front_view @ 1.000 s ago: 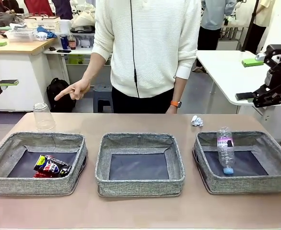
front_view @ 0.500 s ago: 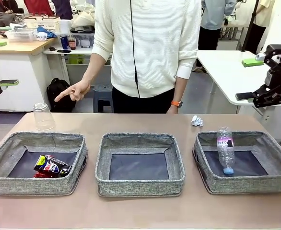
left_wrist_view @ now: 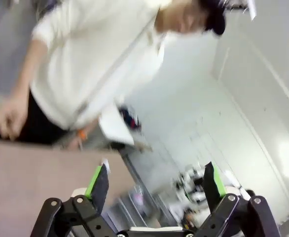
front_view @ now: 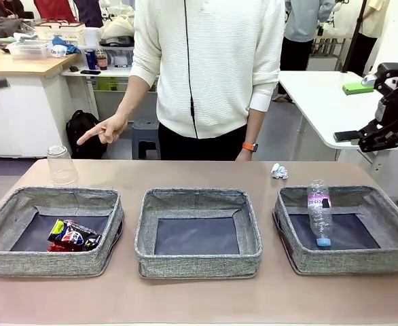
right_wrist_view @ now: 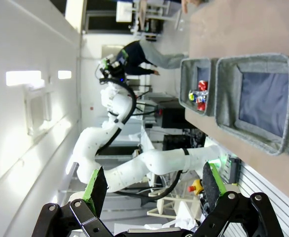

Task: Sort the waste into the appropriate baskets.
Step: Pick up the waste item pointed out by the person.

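Three grey baskets stand in a row: the left basket point(front_view: 22, 261), the middle basket point(front_view: 197, 261) and the right basket point(front_view: 389, 255). Two crushed cans point(front_view: 73, 236), one red and one dark blue, lie in the left one. A clear bottle point(front_view: 319, 212) leans cap-down in the right one. An upturned clear cup point(front_view: 62, 165) and a white paper wad point(front_view: 279, 171) sit on the table behind the baskets. My right gripper point(front_view: 345, 112) point(right_wrist_view: 153, 187) hangs open at the far right, well above the table, holding nothing. My left gripper point(left_wrist_view: 155, 183) is open too, with nothing between its fingers.
A person in a white sweater stands at the far edge, one hand point(front_view: 104, 129) pointing left above the cup. In the right wrist view the middle basket point(right_wrist_view: 277, 143) and the cans point(right_wrist_view: 199, 94) show sideways, with my left arm point(right_wrist_view: 134, 168) beyond. Bare table runs along the front.
The left gripper, seen at the front view's left edge before, has swung away to a dark blur there; its wrist view is smeared by motion. The right arm, waste and baskets have not moved.
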Action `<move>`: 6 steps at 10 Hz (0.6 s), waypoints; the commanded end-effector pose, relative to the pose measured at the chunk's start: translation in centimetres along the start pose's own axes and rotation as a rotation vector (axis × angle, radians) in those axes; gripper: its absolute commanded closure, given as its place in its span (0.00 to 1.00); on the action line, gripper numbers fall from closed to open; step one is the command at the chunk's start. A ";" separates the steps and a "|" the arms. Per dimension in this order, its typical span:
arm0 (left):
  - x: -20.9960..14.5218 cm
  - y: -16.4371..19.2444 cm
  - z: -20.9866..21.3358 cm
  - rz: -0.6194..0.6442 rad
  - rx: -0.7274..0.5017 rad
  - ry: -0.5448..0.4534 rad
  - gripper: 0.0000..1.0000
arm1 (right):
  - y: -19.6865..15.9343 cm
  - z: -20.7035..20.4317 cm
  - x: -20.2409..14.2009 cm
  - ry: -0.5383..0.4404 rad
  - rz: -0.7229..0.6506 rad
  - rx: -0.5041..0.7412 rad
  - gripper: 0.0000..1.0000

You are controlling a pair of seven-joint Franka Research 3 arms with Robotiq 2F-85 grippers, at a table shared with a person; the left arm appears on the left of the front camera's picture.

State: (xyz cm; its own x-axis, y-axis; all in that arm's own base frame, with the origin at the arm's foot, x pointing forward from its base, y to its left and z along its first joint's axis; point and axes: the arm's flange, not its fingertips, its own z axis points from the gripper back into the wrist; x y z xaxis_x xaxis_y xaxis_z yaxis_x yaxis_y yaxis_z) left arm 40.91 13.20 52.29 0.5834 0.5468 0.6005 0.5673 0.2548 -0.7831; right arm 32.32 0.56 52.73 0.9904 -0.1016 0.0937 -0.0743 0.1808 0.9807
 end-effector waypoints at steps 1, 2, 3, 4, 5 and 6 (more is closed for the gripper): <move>-1.6 -2.3 -0.4 0.108 0.030 0.124 0.00 | 0.2 0.0 0.0 -0.001 0.002 0.019 0.00; -1.6 -2.3 -0.4 0.108 0.030 0.124 0.00 | 0.2 0.0 0.0 -0.001 0.002 0.019 0.00; -1.6 -2.3 -0.4 0.108 0.030 0.124 0.00 | 0.2 0.0 0.0 -0.001 0.002 0.019 0.00; -0.5 0.3 -0.3 0.033 0.010 0.037 0.00 | 0.2 0.0 0.0 -0.001 0.002 0.019 0.00; -1.0 0.8 -1.2 -0.259 0.000 0.115 0.00 | 0.2 0.0 0.0 -0.001 0.002 0.019 0.00; -0.6 3.3 -2.3 -0.582 0.012 0.148 0.00 | 0.2 0.0 0.0 -0.001 0.002 0.019 0.00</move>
State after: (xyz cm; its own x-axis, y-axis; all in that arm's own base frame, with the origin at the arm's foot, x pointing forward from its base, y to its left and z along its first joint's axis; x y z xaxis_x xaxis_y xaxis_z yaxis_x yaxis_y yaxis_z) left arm 41.29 11.59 51.83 0.5411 0.3751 0.7527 0.6731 0.3434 -0.6550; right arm 32.31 0.59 52.75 0.9904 -0.1011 0.0943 -0.0748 0.1818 0.9805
